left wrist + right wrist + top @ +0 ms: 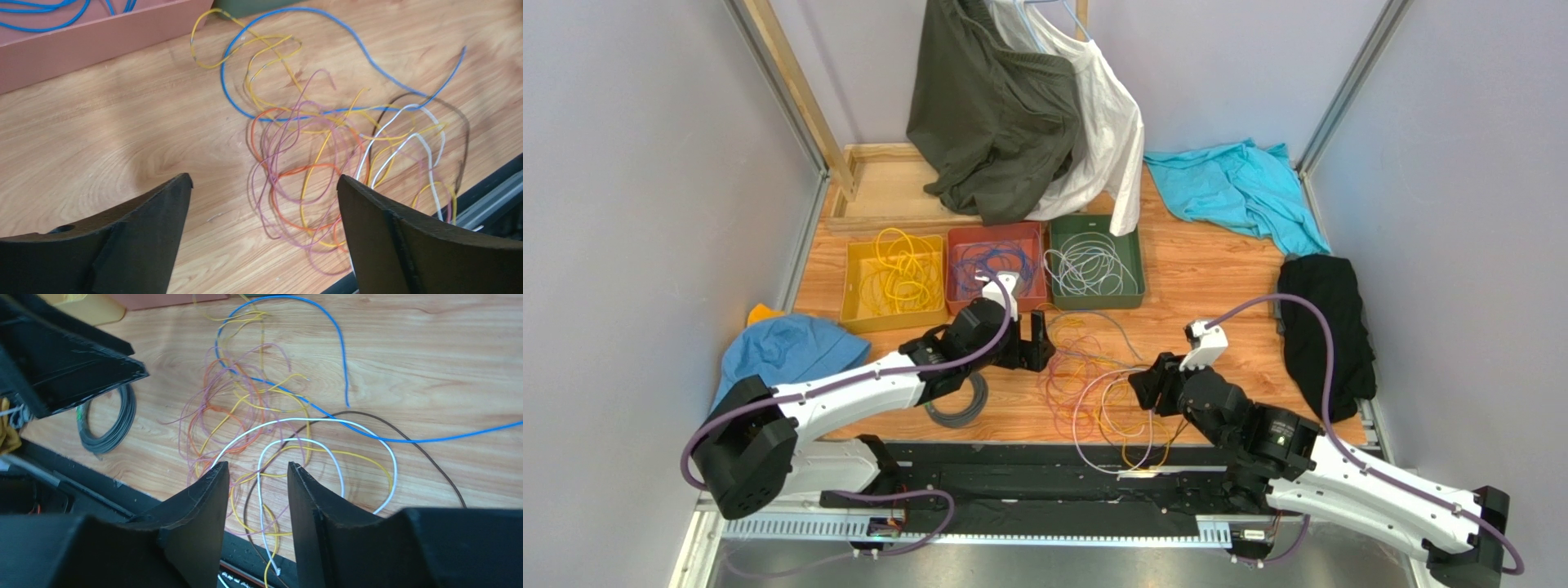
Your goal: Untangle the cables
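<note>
Evidently poised to tease strands apart, the left hand (264,180) hangs wide open and the right hand (258,468) narrowly parted astride a white strand (362,432), flanking the cables (1093,392) tangled on the tabletop (1210,282) just arm-side of the green tray (998,229).

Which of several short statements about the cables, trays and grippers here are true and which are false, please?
1. The left gripper is wide open. True.
2. The yellow tray holds blue cables. False: the yellow tray holds yellow cables.
3. A blue cable runs through the tangle on the table. True.
4. The dark grey coil lies inside the green tray. False: the dark grey coil lies on the table, outside the green tray.
5. The right gripper is clamped on a black cloth. False: the right gripper is open over the tangle, and the black cloth lies apart from it.
</note>
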